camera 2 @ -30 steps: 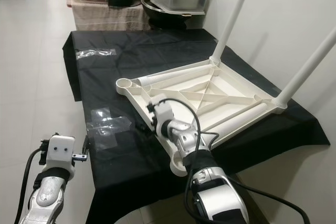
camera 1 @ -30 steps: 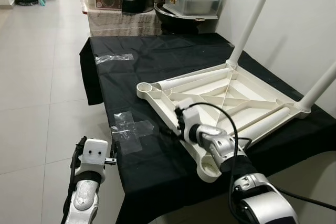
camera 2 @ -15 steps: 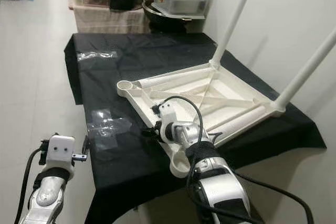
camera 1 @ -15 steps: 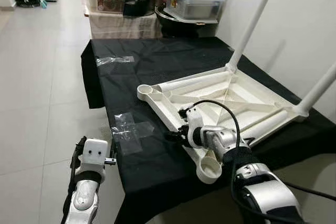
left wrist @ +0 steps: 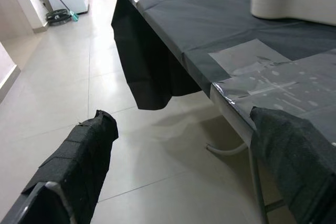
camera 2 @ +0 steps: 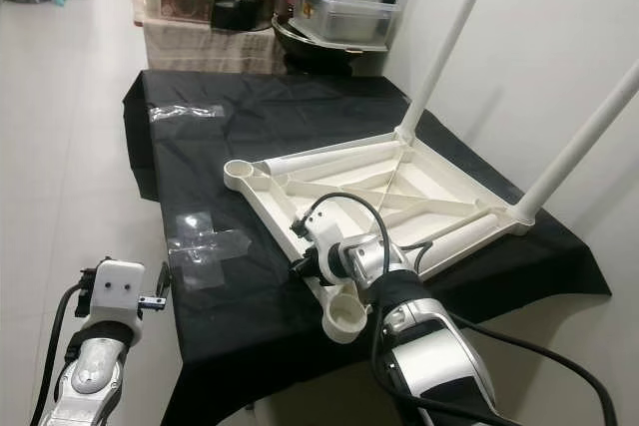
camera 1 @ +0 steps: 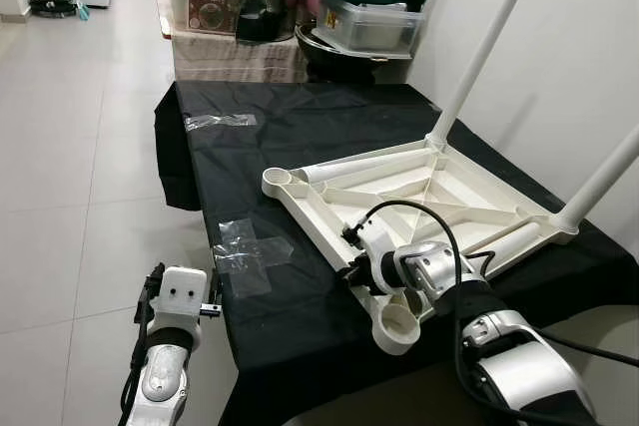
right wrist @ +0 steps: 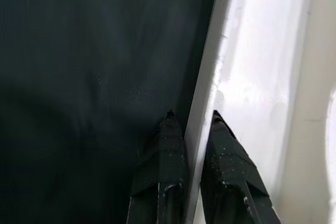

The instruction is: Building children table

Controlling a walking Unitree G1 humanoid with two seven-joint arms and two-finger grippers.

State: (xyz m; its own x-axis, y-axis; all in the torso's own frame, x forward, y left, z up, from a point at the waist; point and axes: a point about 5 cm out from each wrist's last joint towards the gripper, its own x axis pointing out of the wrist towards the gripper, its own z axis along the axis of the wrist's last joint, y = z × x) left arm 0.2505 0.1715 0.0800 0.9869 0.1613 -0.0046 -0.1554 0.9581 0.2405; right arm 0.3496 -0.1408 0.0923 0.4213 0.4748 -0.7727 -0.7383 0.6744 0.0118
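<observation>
— Two legs (camera 1: 477,55) stand up from the upturned white children's table (camera 1: 429,197), right?
— Yes. It lies top-down on the black-draped surface (camera 1: 290,127), toward the wall side.
— And the right claw (right wrist: 190,121)?
— Its fingers pinch the table's near rim, one on each side of the thin edge.
— The left claw (left wrist: 184,156)?
— It hangs spread wide beside the surface, above the floor, near the clear tape (camera 1: 250,246).
</observation>
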